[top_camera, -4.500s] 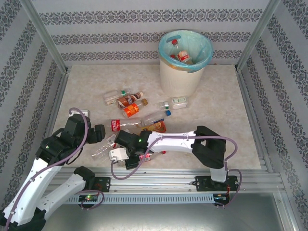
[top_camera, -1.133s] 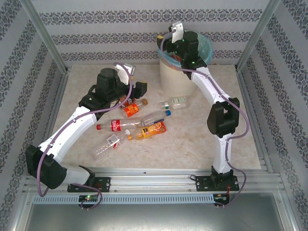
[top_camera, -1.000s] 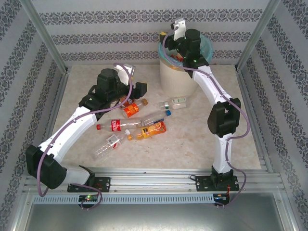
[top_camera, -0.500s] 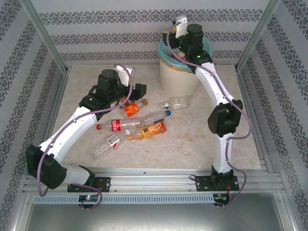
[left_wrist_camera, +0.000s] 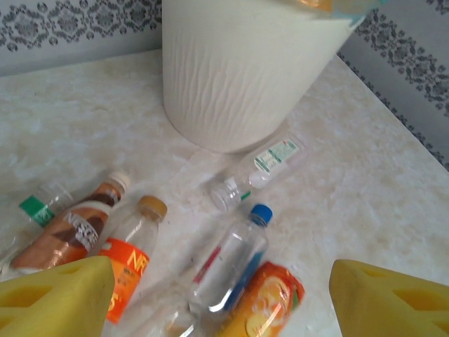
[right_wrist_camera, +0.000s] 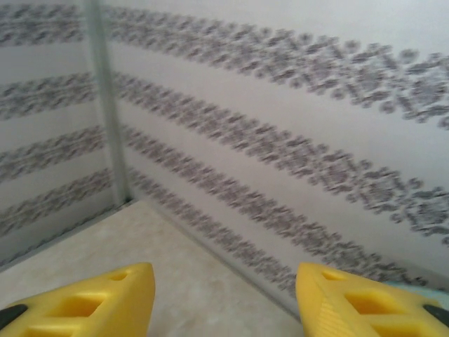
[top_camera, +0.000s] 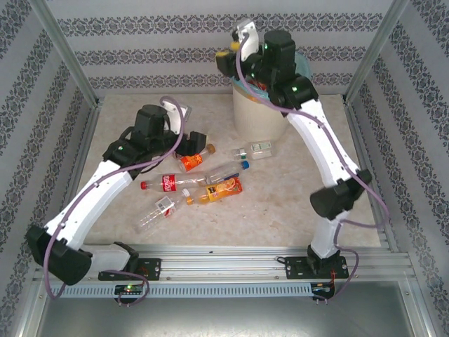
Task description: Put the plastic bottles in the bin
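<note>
Several plastic bottles lie on the table: an orange-label one [top_camera: 191, 161], a red-label one [top_camera: 165, 182], an orange juice one [top_camera: 223, 187], a blue-capped clear one [top_camera: 229, 170], a white-label one [top_camera: 257, 149] and a clear one [top_camera: 157, 210]. The left gripper [top_camera: 194, 142] hangs open well above them; its view shows the blue-capped bottle [left_wrist_camera: 231, 253], the orange-label bottle [left_wrist_camera: 130, 263] and a brown bottle [left_wrist_camera: 70, 235] between and beyond its yellow fingers [left_wrist_camera: 59, 295]. The right gripper [top_camera: 226, 57] is open and empty, raised beside the left rim of the bin [top_camera: 263, 112].
Patterned walls and metal posts [top_camera: 66, 60] close in the table on three sides. The bin's ribbed wall [left_wrist_camera: 238, 70] stands just behind the bottles. The right wrist view faces the back wall and corner post [right_wrist_camera: 105, 98]. Bare tabletop [top_camera: 316, 175] lies to the right.
The right gripper has swung up and left off the bin's opening. The left gripper has shifted slightly nearer over the bottles. The bottle the right gripper had earlier is gone from it.
</note>
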